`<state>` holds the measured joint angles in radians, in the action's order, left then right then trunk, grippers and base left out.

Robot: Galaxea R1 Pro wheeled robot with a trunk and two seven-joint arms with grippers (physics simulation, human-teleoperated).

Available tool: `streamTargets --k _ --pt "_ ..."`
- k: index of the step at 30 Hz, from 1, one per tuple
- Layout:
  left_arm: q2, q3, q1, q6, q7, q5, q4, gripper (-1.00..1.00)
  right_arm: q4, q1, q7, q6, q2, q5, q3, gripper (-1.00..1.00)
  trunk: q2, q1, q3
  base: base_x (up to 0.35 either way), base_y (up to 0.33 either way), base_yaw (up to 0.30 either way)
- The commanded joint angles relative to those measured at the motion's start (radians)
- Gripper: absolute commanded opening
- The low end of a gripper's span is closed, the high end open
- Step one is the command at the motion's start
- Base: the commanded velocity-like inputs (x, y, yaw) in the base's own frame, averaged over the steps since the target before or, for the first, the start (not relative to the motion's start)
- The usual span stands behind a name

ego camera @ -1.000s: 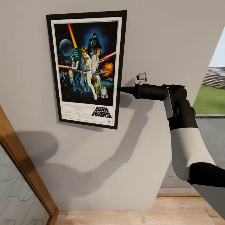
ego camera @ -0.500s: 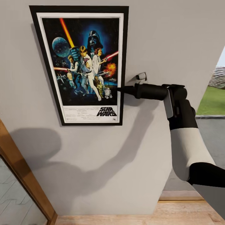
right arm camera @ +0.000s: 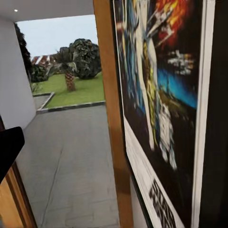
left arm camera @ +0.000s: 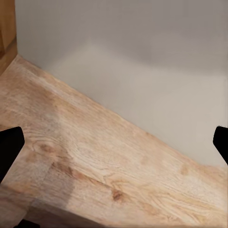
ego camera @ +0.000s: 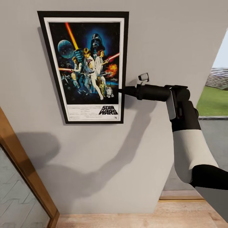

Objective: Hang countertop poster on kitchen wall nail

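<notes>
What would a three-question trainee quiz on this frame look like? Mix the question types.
1. True or false: the poster lies flat on a countertop.
2. Multiple choice: the right gripper meets the poster at its A) top edge B) right edge C) bottom left corner.
3. Short answer: what surface does the left wrist view look down on, below the grey wall?

Key
1. False: it is upright against the grey wall.
2. B: the tip is at the black frame's right edge, about level with the white droid.
3. A light wooden floor.
</notes>
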<state>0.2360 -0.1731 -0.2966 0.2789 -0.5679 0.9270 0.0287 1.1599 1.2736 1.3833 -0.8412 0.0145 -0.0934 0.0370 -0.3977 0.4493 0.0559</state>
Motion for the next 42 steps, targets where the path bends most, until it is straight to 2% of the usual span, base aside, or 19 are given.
streamTargets --k 1,13,19,20,21,23,26,27,29,30,33,35,37,38,39,40,41,42 --pt "0.000 -0.009 -0.001 0.005 -0.003 0.007 -0.001 1.00 0.000 0.001 0.003 -0.008 0.001 0.000 0.002 1.00 -0.002 0.001 0.002 -0.006 0.000 0.000" --pt "0.000 -0.009 -0.001 0.005 -0.004 0.007 -0.001 1.00 -0.001 0.000 0.004 -0.007 0.001 0.001 0.001 1.00 -0.002 0.001 -0.001 -0.243 0.000 0.000" --pt "0.000 -0.009 -0.001 0.005 -0.004 0.007 -0.001 1.00 0.001 -0.030 0.006 -0.007 0.001 0.000 0.001 1.00 -0.002 0.001 -0.010 -0.336 0.000 0.000" --pt "0.000 -0.009 -0.001 0.005 -0.004 0.007 -0.001 1.00 0.014 -0.059 0.007 -0.006 0.001 -0.001 0.001 1.00 -0.002 0.001 -0.011 -0.257 0.000 0.000" --pt "0.000 -0.009 -0.001 0.005 -0.004 0.007 -0.001 1.00 0.090 -0.233 0.009 0.011 -0.004 -0.002 0.004 1.00 -0.002 0.001 -0.013 -0.028 0.000 0.000" --pt "0.000 -0.009 -0.001 0.005 -0.004 0.007 -0.001 1.00 0.098 -0.322 0.009 0.053 -0.023 -0.002 0.004 1.00 -0.002 0.001 -0.016 -0.014 0.000 0.000" --pt "0.000 -0.009 -0.001 0.004 -0.003 0.006 -0.001 1.00 0.102 -0.432 0.014 0.096 -0.041 -0.003 0.004 1.00 -0.002 0.001 -0.021 -0.006 0.000 0.000" --pt "0.000 -0.009 -0.001 0.004 -0.003 0.006 -0.001 1.00 0.102 -0.493 0.022 0.122 -0.051 -0.003 0.004 1.00 -0.002 0.001 -0.023 -0.003 0.000 0.000" --pt "0.000 -0.009 -0.001 0.004 -0.003 0.006 -0.001 1.00 0.101 -0.552 0.031 0.157 -0.059 -0.002 0.005 1.00 -0.002 0.001 -0.026 -0.002 0.000 0.000" --pt "0.000 -0.009 -0.001 0.004 -0.003 0.006 -0.001 1.00 0.099 -0.614 0.037 0.201 -0.064 -0.001 0.005 1.00 -0.002 0.001 -0.028 -0.001 0.000 0.000" --pt "0.000 -0.009 -0.001 0.004 -0.003 0.006 -0.001 1.00 0.096 -0.696 0.042 0.256 -0.068 0.000 0.006 1.00 -0.002 0.001 -0.033 0.000 0.000 0.000" --pt "0.000 -0.009 -0.001 0.004 -0.003 0.006 -0.001 1.00 0.086 -0.812 0.043 0.314 -0.072 0.002 0.006 1.00 -0.002 0.001 -0.036 0.000 0.000 0.000" --pt "0.000 -0.010 -0.001 0.004 -0.003 0.005 -0.001 1.00 0.072 -0.871 0.040 0.349 -0.073 0.004 0.006 1.00 -0.002 0.001 -0.040 0.000 0.000 0.000" --pt "0.000 -0.010 -0.001 0.004 -0.004 0.004 -0.001 1.00 0.044 -0.928 0.033 0.401 -0.074 0.005 0.007 1.00 -0.002 0.001 -0.041 0.000 0.000 0.000" --pt "0.000 -0.011 -0.001 0.005 -0.004 0.004 -0.001 1.00 0.027 -0.953 0.030 0.429 -0.076 0.005 0.009 1.00 -0.002 0.001 -0.043 0.000 0.000 0.000" --pt "-0.001 -0.011 -0.001 0.005 -0.004 0.003 -0.001 1.00 -0.012 -0.997 0.022 0.483 -0.081 0.006 0.020 1.00 -0.002 0.001 -0.045 0.000 0.000 0.000" --pt "-0.001 -0.012 -0.001 0.005 -0.005 0.003 -0.001 1.00 -0.034 -1.016 0.018 0.507 -0.085 0.006 0.030 1.00 -0.002 0.001 -0.046 0.000 0.000 0.000" --pt "-0.001 -0.012 -0.001 0.005 -0.005 0.002 -0.001 1.00 -0.089 -1.049 0.012 0.546 -0.099 0.007 0.059 1.00 -0.002 0.001 -0.048 0.000 0.000 0.000"
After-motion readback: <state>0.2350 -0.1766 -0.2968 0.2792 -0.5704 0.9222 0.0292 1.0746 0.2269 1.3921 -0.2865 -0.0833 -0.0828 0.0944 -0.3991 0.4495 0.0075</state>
